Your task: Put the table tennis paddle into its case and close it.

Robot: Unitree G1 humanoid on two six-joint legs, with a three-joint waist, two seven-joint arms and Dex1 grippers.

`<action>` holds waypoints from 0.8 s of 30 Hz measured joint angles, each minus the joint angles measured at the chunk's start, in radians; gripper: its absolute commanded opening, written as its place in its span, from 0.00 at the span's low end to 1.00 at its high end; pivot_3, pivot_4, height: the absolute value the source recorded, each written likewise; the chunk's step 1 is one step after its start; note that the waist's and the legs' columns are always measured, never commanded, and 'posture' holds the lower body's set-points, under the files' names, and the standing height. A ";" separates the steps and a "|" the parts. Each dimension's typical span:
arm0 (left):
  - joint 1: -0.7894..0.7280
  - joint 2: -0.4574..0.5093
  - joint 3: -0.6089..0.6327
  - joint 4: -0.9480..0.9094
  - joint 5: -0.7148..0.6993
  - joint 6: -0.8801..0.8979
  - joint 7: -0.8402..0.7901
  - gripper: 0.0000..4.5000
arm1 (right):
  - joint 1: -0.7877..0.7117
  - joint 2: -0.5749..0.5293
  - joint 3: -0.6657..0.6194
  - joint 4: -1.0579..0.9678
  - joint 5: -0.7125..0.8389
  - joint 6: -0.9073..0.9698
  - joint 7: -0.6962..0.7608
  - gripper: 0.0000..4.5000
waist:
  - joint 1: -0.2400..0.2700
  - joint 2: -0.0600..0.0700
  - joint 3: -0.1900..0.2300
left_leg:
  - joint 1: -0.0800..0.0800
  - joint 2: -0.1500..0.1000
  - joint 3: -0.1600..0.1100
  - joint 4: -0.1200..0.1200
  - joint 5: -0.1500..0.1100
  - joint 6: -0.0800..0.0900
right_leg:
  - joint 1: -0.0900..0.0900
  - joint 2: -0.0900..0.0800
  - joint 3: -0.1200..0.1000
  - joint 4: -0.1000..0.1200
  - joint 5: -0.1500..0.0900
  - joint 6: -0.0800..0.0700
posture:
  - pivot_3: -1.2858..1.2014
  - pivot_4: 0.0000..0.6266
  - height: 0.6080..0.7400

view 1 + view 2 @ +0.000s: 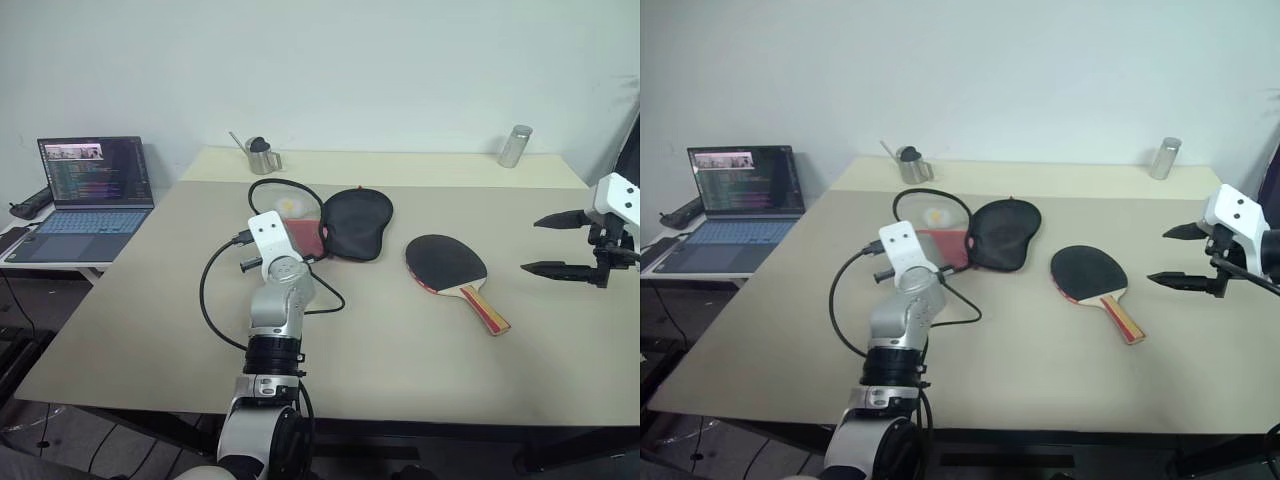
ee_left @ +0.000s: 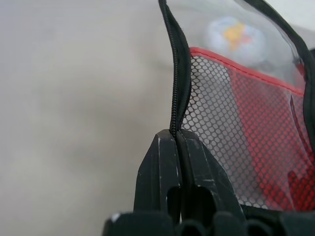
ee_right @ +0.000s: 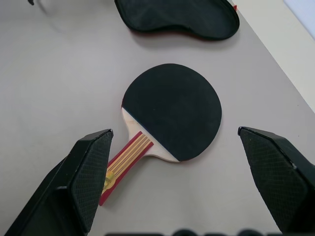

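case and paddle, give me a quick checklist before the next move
1. Left gripper shut on the case's zipper edge: ok.
2. Case lying open on the table, mesh pocket showing: ok.
3. Table tennis paddle flat on the table, apart from the case: ok.
4. Right gripper open, hanging above the paddle, holding nothing: ok.
5. Paddle inside the case: not ok.
6. Opening wide enough for the paddle: cannot tell.
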 measured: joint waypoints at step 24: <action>-0.001 0.010 -0.201 -0.103 0.143 0.144 -0.168 0.01 | 0.025 0.000 -0.012 -0.026 0.027 0.009 -0.021 1.00 | 0.000 0.000 0.000 | 0.000 0.000 0.000 0.000 0.000 0.000 | 0.000 0.000 0.000 0.000 0.000 0.000 | 0.52 0.24 1.00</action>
